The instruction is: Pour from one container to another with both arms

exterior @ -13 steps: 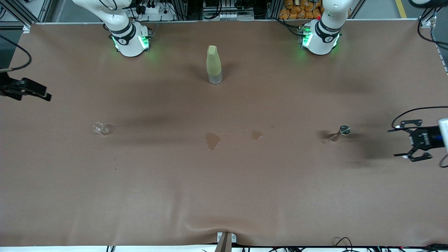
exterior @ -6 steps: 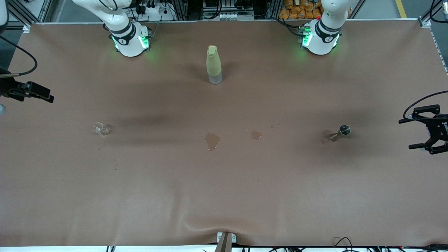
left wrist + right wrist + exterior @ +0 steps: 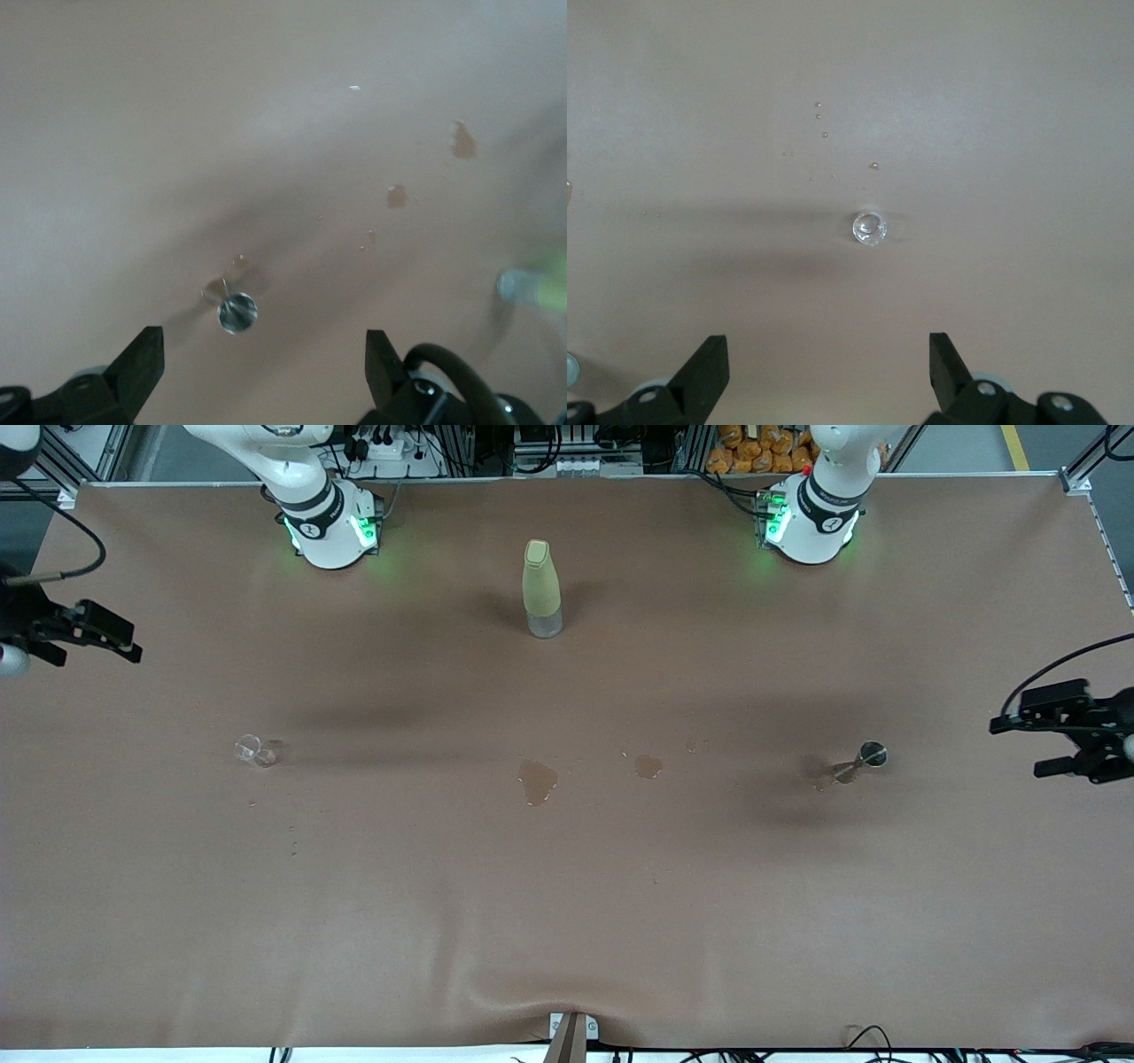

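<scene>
Bottle: tall pale-yellow bottle with a clear base and a matching cap (image 3: 541, 588), upright on the brown table cover (image 3: 567, 921), midway between the two arm bases; contents not discernible.
Glass: small clear glass cup (image 3: 254, 750) (image 3: 869, 227), nearer to the front camera than the bottle, toward the right arm's end; looks empty, a few droplets beside it.
Jigger: small silver metal measuring cup with a round mouth (image 3: 869, 755) (image 3: 237, 312), nearer to the front camera than the bottle, toward the left arm's end; contents not discernible.
Spills: two brown wet patches (image 3: 538, 781) (image 3: 397, 196), nearer to the front camera than the bottle, between glass and jigger.
Left gripper: black clawed gripper (image 3: 1063, 744) (image 3: 264, 372), over the table edge at the left arm's end, jaws spread wide, grasping nothing.
Right gripper: black clawed gripper (image 3: 84, 638) (image 3: 828, 372), over the table edge at the right arm's end, jaws released, empty.
Arms: white, jointed, dark grey bands, green lights at the bases.
</scene>
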Tool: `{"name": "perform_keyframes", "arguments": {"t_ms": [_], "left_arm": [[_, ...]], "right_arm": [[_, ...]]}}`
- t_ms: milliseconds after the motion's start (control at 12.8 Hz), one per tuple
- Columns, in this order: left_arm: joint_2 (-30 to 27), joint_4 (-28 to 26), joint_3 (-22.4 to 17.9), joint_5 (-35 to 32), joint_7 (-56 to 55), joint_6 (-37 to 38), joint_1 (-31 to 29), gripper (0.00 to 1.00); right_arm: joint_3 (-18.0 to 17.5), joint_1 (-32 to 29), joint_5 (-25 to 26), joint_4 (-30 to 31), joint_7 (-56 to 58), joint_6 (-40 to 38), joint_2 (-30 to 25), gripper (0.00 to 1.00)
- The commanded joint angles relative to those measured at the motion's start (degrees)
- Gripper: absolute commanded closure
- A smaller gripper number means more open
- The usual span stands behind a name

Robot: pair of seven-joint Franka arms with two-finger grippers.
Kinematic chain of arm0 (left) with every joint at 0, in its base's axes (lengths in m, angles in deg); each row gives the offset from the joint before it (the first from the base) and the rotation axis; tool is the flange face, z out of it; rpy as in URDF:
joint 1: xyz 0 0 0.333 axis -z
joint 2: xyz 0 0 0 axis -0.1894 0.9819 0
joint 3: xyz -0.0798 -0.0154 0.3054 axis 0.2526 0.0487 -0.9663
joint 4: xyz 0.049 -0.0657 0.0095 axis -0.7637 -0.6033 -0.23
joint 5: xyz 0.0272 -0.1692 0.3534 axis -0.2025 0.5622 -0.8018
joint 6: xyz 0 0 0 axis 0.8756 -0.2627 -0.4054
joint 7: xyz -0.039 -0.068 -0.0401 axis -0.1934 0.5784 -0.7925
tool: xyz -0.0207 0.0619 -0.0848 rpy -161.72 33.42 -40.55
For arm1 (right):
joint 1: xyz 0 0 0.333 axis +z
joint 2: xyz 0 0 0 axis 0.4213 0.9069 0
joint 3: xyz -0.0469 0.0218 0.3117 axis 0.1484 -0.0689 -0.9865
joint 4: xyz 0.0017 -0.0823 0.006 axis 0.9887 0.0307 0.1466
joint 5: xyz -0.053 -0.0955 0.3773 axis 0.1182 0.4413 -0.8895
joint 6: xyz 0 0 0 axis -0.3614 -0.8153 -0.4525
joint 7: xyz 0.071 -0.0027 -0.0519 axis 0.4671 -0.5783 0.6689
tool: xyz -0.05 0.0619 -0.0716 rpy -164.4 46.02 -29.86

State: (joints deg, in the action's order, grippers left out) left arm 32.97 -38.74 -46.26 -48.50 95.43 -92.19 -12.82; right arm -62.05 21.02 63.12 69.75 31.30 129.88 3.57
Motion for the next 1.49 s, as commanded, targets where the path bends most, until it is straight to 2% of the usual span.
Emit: {"name": "perform_keyframes", "arguments": {"t_ms": [0, 157, 392, 627, 784, 1176, 1333, 1412], "left_arm": [[-1.88, -0.01, -0.27, -6.63, -13.98, -0.32, 3.24, 0.0], [-3.2, -0.09, 0.26, -14.36, -16.02, -0.32, 6.92, 0.0], [-3.38, -0.09, 0.52, -17.47, -34.62, -2.77, 8.35, 0.0], [-3.65, -0.88, 2.89, -19.58, -35.28, -5.07, 8.18, 0.0], [-4.35, -0.71, 2.9, -19.5, -35.63, -5.33, 7.74, 0.0], [-4.97, -0.53, 2.98, -19.5, -36.16, -5.33, 8.17, 0.0], [-5.58, -0.53, 0.89, -19.5, -35.9, -5.33, 12.1, 0.0], [-6.02, -0.53, -3.82, -19.32, -35.72, -5.33, 15.61, 0.0]], "right_arm": [[-0.15, -1.73, -0.92, 2.39, 2.01, 0.63, -1.71, 0.0], [-0.24, -1.47, -0.92, 3.18, 2.19, 1.42, -2.93, 0.0], [-0.51, -1.55, -1.01, 1.51, 1.75, 0.54, -2.76, 0.0], [-0.33, -1.64, -1.1, 1.08, 1.66, -0.33, -2.85, 0.0], [-0.24, -1.64, -1.1, -1.46, 1.66, -2.43, -2.5, 0.0], [-0.24, -1.82, -2.33, -1.65, 0.52, -2.89, -2.59, 0.0], [-0.24, -1.82, -2.59, -1.48, 0.52, -2.27, -2.5, 0.0], [-0.24, -1.73, -2.59, -1.39, 0.52, -2.18, -2.5, 0.0]]}}
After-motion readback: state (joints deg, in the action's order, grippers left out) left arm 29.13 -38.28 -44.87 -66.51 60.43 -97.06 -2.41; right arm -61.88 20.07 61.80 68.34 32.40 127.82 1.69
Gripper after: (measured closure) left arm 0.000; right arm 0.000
